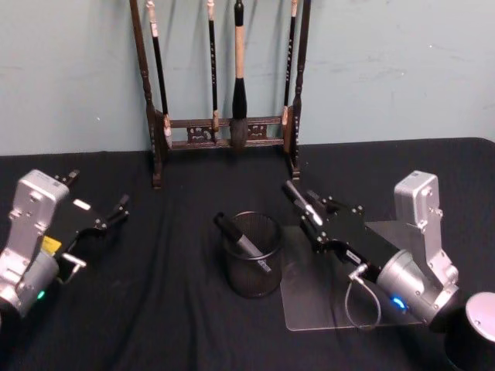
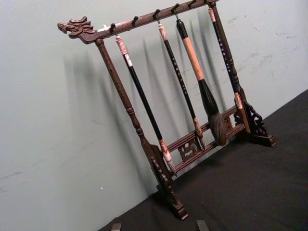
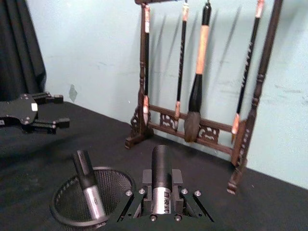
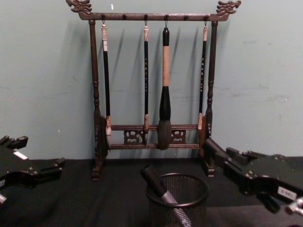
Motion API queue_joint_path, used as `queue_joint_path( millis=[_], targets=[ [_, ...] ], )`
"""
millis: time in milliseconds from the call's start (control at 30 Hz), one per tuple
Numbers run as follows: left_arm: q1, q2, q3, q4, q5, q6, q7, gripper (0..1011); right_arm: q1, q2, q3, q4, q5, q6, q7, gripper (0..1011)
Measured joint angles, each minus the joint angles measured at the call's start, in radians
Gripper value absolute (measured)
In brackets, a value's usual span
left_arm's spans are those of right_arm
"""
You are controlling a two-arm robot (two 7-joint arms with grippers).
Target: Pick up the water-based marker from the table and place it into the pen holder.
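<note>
The pen holder (image 1: pixel 253 272) is a round black wire-mesh cup at the table's middle. One water-based marker (image 1: pixel 232 229), black-capped with a grey barrel, leans inside it; the same marker (image 3: pixel 85 172) and holder (image 3: pixel 62 204) show in the right wrist view. My right gripper (image 1: pixel 307 205) hovers just right of the holder, shut on a second marker (image 1: pixel 294 193) whose black end points up and toward the rack. That marker (image 3: pixel 160 168) sits between the fingers in the right wrist view. At the left, my left gripper (image 1: pixel 97 193) is open with nothing in it.
A tall dark wooden rack (image 1: pixel 158 131) hung with calligraphy brushes stands at the back against the wall. A clear plastic sheet (image 1: pixel 309 309) lies on the black tablecloth under my right arm. A round dark object (image 1: pixel 479 321) sits at the front right corner.
</note>
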Motion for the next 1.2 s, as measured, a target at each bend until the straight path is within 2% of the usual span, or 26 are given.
queue_joint_path(
  millis=[433,1200],
  targets=[
    [0.0,0.0,0.0,0.0,0.0,0.0,0.0,1009,0.062,-0.03,-0.037,0.026,-0.002,-0.024,0.014,241],
    [0.0,0.0,0.0,0.0,0.0,0.0,0.0,1009,0.162,-0.083,-0.097,0.12,-0.006,-0.076,0.049,241]
  ],
)
